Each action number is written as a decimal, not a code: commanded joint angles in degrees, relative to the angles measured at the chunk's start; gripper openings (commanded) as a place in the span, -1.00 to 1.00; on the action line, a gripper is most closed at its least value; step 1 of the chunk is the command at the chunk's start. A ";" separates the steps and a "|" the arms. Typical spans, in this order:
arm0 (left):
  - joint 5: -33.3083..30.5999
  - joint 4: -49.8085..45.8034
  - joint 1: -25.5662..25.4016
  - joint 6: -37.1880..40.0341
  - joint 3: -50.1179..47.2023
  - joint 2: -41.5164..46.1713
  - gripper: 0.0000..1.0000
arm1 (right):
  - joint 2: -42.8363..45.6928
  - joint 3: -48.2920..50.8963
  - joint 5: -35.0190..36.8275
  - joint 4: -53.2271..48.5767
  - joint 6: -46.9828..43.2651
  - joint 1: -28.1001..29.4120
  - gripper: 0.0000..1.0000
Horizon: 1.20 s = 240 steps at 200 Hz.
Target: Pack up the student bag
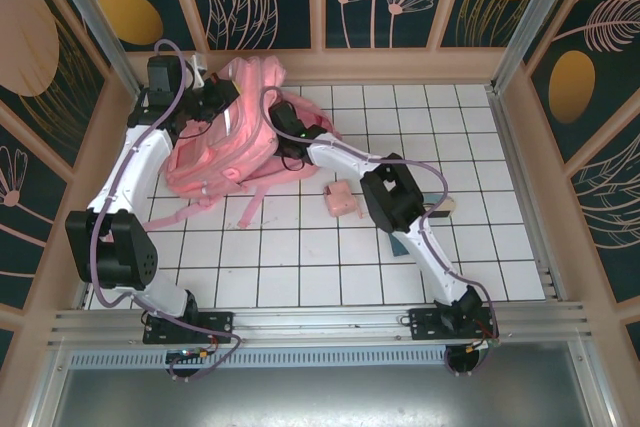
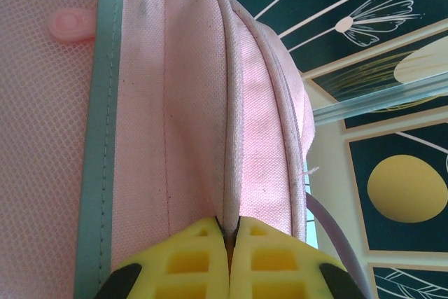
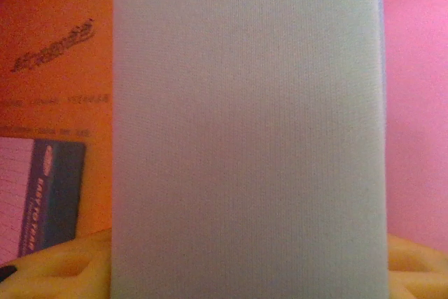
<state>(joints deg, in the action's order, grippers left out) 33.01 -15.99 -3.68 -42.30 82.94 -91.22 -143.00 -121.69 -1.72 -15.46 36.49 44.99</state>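
One bag (image 1: 235, 142) lies on the table (image 1: 300, 267), between the two claws. The left claw (image 2: 227, 229) is closed, its yellow fingers pinching one seam fold of the bag. The right claw (image 1: 280, 117) sits inside the bag's pink interior. Its fingers (image 3: 56, 267) stand apart, one on each side of one pale case (image 3: 245, 138). One orange book (image 3: 56, 68) stands just left of the case, between it and the pink lining. One pink pouch (image 1: 342, 200) lies on the table, well apart from the right claw, beside that arm's elbow.
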 commanded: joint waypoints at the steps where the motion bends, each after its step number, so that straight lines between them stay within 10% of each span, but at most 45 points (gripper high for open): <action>1: 4.26 7.55 -0.27 0.29 0.49 4.22 -1.00 | -2.36 -3.90 -2.39 -0.48 0.25 1.75 0.42; 26: 4.18 7.07 -0.27 0.66 0.72 4.04 -1.00 | -1.15 -3.62 -2.40 -1.02 -0.40 2.03 0.97; 240: 4.27 9.78 -0.27 3.65 -4.99 2.62 -1.00 | 50.09 55.63 16.44 -8.03 10.16 -10.95 0.98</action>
<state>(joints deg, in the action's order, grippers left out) 35.33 -11.77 -3.90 -40.05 78.30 -90.89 -100.33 -72.49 9.13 -17.47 39.68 37.12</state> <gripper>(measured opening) 0.048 0.988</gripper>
